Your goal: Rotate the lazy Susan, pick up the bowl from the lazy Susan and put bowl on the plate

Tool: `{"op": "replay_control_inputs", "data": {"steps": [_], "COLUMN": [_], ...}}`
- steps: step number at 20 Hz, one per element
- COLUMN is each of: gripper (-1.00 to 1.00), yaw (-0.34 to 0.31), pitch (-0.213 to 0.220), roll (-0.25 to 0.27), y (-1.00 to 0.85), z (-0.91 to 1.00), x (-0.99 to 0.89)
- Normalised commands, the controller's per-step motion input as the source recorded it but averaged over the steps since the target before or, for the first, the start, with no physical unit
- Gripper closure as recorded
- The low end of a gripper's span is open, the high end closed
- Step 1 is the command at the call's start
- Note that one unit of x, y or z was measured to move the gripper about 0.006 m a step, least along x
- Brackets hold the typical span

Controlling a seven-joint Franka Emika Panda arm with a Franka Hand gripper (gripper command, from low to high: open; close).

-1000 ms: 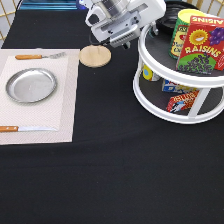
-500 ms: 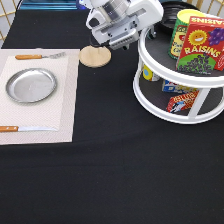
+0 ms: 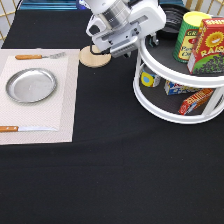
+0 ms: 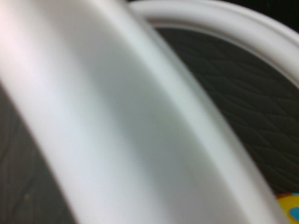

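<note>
The gripper (image 3: pixel 150 37) sits at the far side of the table, at the left edge of the lazy Susan's (image 3: pixel 170 107) upper tier, with the white hand and wrist slanting up toward the exterior view's top left. It is spread wide open.

The bowl (image 3: pixel 172 17) is on the upper shelf of the lazy Susan, at its far side, just right of the hand; only a dark glossy arc of it shows behind the hand and the yellow-and-green can (image 3: pixel 189 35). It is not lifted as far as can be seen. A red raisin box (image 3: pixel 209 47) stands right of the can on the same tier. On the lower shelf lie a small yellow-and-blue package (image 3: pixel 149 79), a blue-and-white box (image 3: pixel 175 87) and a red packet (image 3: pixel 197 100).

The plate (image 3: pixel 31 85) lies on a pale placemat (image 3: pixel 65 115) at the left of the scene, well apart from the lazy Susan, with nothing on it. A fork with an orange handle (image 3: pixel 37 56) lies on the mat beyond the plate, and a knife with an orange handle (image 3: pixel 22 129) lies on its near side. A round wooden coaster (image 3: pixel 94 57) rests on the black tablecloth (image 3: pixel 115 180) just beside the mat's far right corner, partly under the hand.

The wrist view shows a white curved rim of the lazy Susan (image 4: pixel 138 115) from very close, with dark textured shelf surface on either side.
</note>
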Motion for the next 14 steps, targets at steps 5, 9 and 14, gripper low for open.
{"op": "replay_control_inputs", "data": {"steps": [5, 9, 14], "gripper": [-1.0, -1.0, -1.0], "yaw": [0.1, 0.126, 0.118], "pitch": [0.01, 0.004, 0.0], "roll": [-0.021, -0.004, 0.0], "y": [0.0, 0.01, 0.0], "z": [0.05, 0.08, 0.17], "x": [0.61, 0.42, 0.17]}}
